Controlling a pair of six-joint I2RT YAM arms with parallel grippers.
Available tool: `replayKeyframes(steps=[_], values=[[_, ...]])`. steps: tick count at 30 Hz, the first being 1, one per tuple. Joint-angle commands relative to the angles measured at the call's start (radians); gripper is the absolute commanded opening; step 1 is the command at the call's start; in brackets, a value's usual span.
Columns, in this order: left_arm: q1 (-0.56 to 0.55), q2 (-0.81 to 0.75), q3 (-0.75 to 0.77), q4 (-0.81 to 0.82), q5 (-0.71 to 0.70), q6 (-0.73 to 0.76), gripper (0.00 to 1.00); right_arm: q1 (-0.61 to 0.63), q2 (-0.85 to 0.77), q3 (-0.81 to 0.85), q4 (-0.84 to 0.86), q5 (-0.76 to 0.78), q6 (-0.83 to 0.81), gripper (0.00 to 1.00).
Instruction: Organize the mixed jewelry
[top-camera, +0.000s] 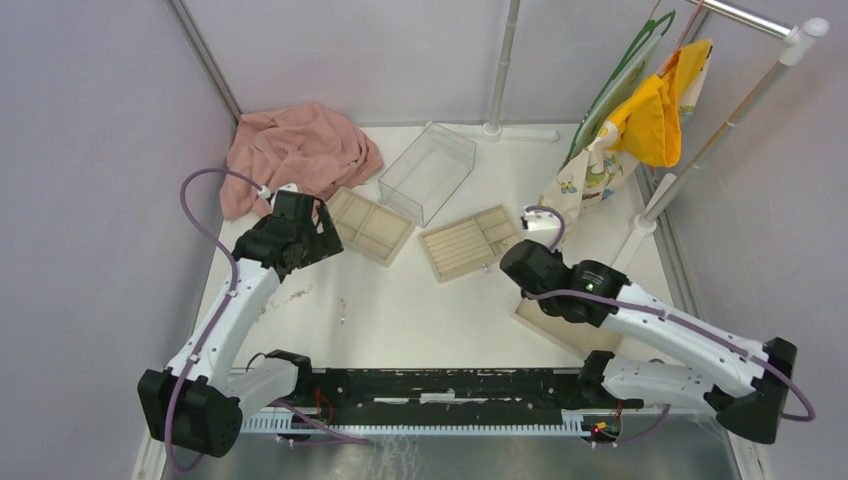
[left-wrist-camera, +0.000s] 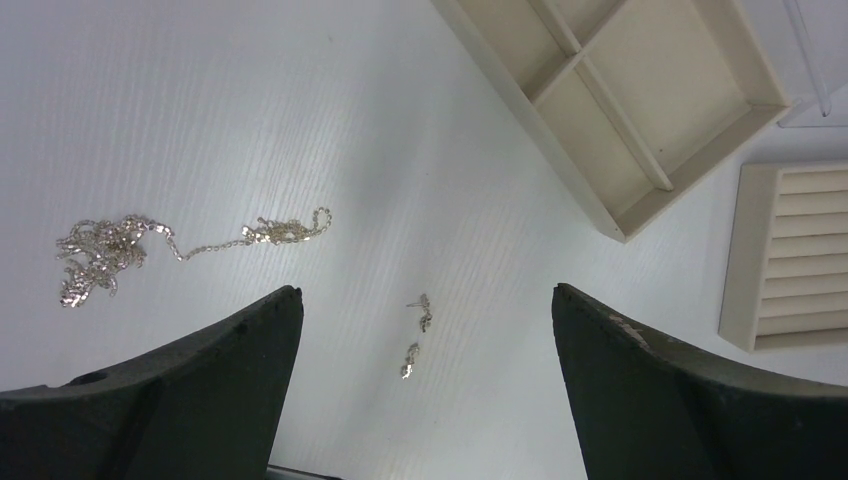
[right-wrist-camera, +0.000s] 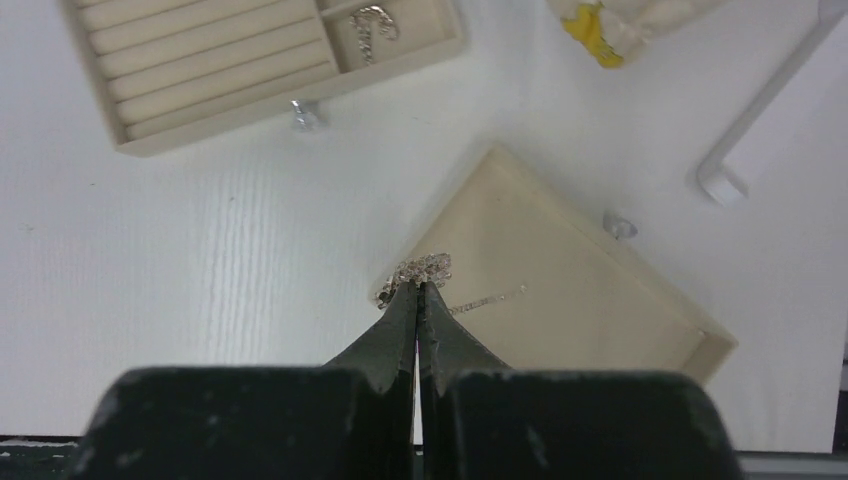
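The mixed jewelry lies scattered. In the left wrist view a tangled silver chain (left-wrist-camera: 110, 255) lies on the white table at the left, and two tiny earring pieces (left-wrist-camera: 418, 335) lie below the gap of my left gripper (left-wrist-camera: 427, 290), which hangs open above them with nothing held. My right gripper (right-wrist-camera: 420, 285) is shut, its tips pinching a bunched silver chain (right-wrist-camera: 425, 268) over the near corner of a flat beige tray (right-wrist-camera: 600, 300); the chain's tail trails right across the tray. Another small chain (right-wrist-camera: 372, 25) lies in a compartment of the slotted tray (right-wrist-camera: 220, 60).
A four-compartment beige tray (top-camera: 370, 225) and the slotted tray (top-camera: 470, 242) sit mid-table, with a clear plastic box (top-camera: 427, 170) behind them. A pink cloth (top-camera: 300, 150) lies at the back left. A rack with hanging cloths (top-camera: 660, 110) stands at the right. A small clear knob sticks out from the slotted tray.
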Motion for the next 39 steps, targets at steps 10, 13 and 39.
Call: replayKeyframes(steps=[10, 13, 39], values=[[0.005, 0.014, 0.009, 0.054, 0.013, 0.040, 1.00, -0.144, -0.220, -0.236, -0.059, 0.019, 0.175, 0.00], [0.005, 0.019, 0.009, 0.047, 0.015, 0.037, 1.00, -0.163, -0.215, -0.275, -0.028, 0.013, 0.161, 0.00], [0.390, 0.167, 0.012, -0.126, -0.040, -0.072, 0.95, -0.166, 0.213, 0.029, 0.467, -0.261, -0.359, 0.63]])
